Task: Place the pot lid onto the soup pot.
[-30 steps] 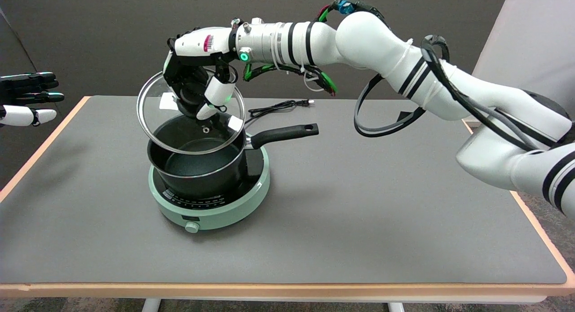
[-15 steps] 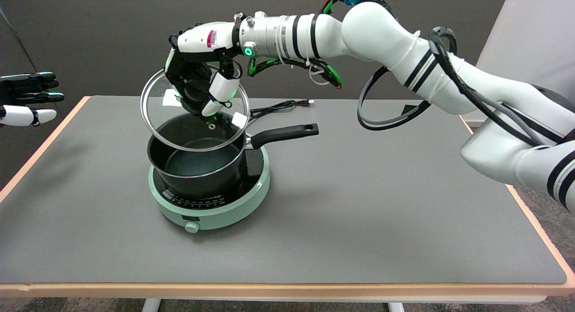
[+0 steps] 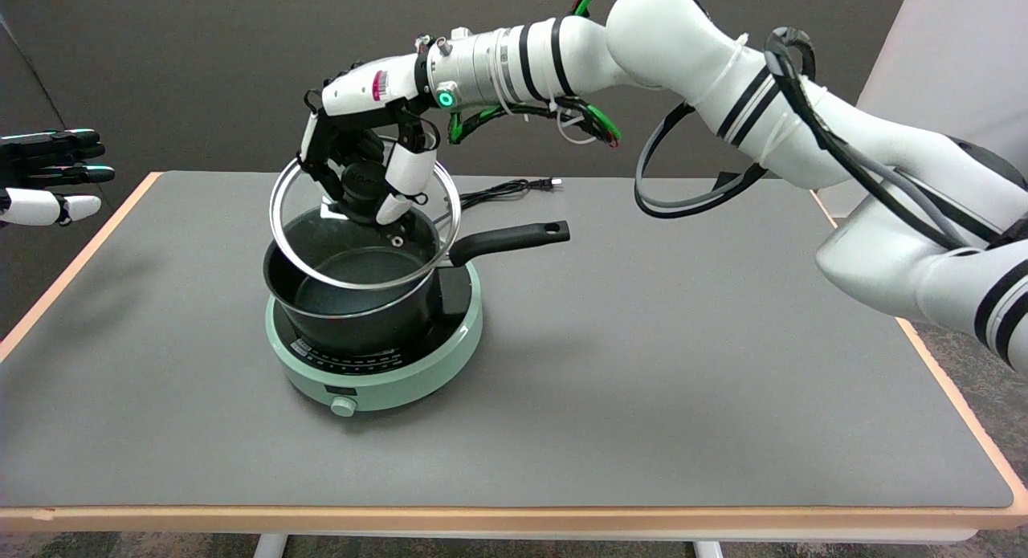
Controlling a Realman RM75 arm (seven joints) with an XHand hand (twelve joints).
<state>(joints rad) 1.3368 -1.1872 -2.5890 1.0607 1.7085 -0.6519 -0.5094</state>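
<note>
We see the robot hand (image 3: 363, 166) pinching the black knob of the pot lid (image 3: 365, 213), fingers curled round it. Since a second ago the lid has shifted right and dropped a bit; it now hangs tilted over the soup pot (image 3: 353, 289), its near edge low over the pot mouth, far edge raised. We can't tell if it touches the rim yet. We judge the lid nearly lined up, so levelling and lowering remain. The pot sits on the green hotplate (image 3: 377, 365), handle pointing right, and looks empty inside. Black cable (image 3: 498, 193) lies on the surface (image 3: 683, 381) behind.
</note>
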